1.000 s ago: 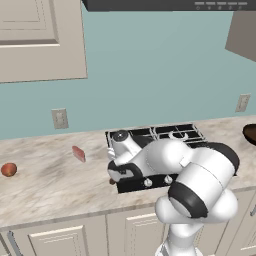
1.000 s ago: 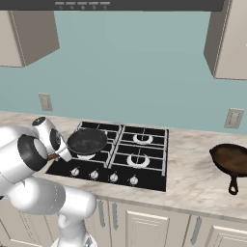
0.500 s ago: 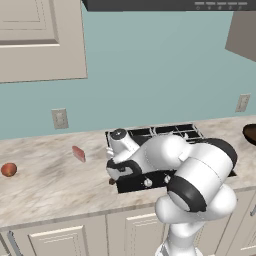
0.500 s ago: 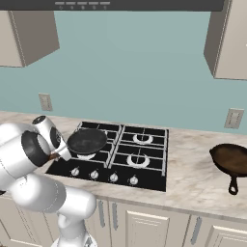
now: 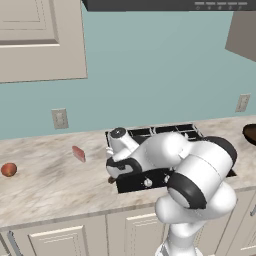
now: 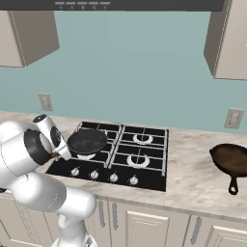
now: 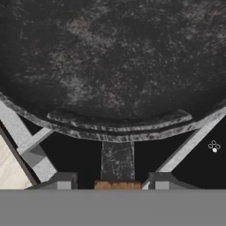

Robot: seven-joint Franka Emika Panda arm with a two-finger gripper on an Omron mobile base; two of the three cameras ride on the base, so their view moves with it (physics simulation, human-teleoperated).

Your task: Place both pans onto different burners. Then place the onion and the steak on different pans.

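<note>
Black pan on front-left burner; end effector parted astride its cropped handle

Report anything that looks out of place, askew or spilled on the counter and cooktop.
Nothing is spilled, tipped or damaged. The black frying pan sits level on the front-left burner, the reddish-brown pan lies flat on the counter, and the pink steak slab and orange onion rest apart.

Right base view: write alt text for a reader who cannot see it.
A round black frying pan sits on the front-left burner of a black four-burner cooktop, with the white robot arm at its wooden handle on the left. A second, reddish-brown frying pan rests on the marbled counter to the right of the cooktop.
</note>
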